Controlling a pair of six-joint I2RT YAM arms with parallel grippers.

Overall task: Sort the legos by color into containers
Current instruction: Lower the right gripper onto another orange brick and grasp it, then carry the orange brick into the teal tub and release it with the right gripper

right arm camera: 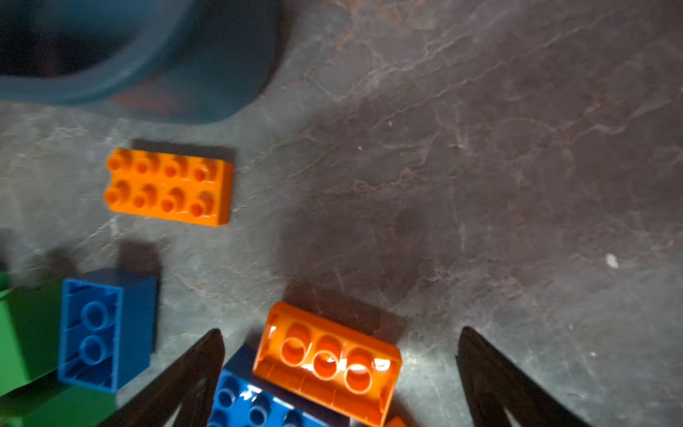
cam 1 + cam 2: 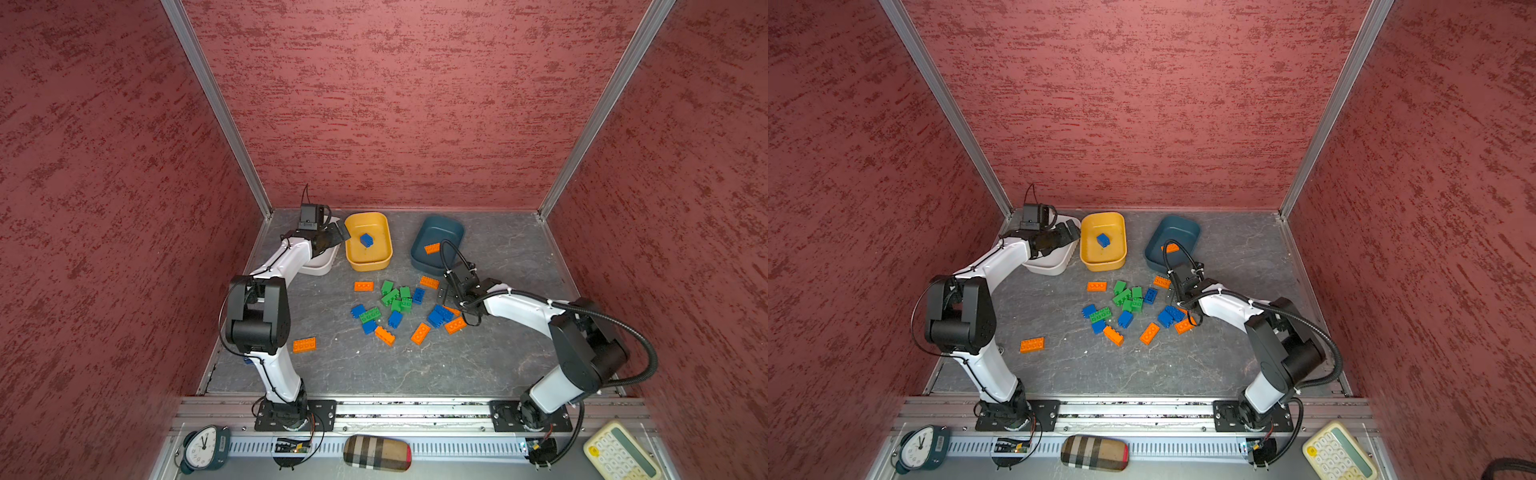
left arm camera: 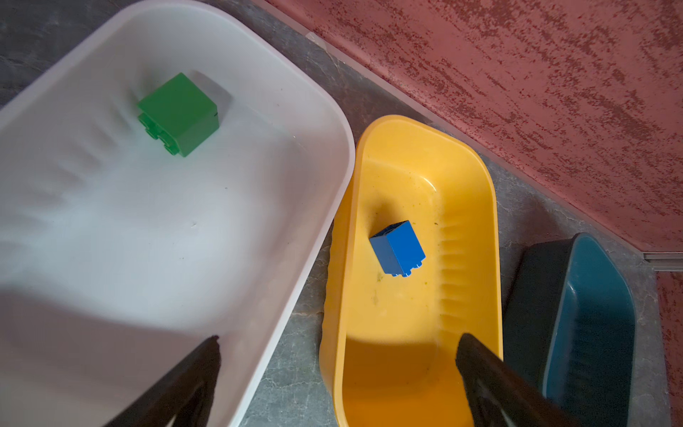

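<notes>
Orange, blue and green legos lie scattered mid-table in both top views. At the back stand the containers: a white tub, a yellow tub and a teal tub. A green brick lies in the white tub, a blue brick in the yellow tub, an orange brick in the teal one. My left gripper hangs open and empty over the gap between white and yellow tubs. My right gripper is open low over an upturned orange brick that rests on a blue brick.
One orange brick lies apart near the left arm. Red walls close in the back and both sides. On the front ledge sit a clock, a plaid case and a calculator.
</notes>
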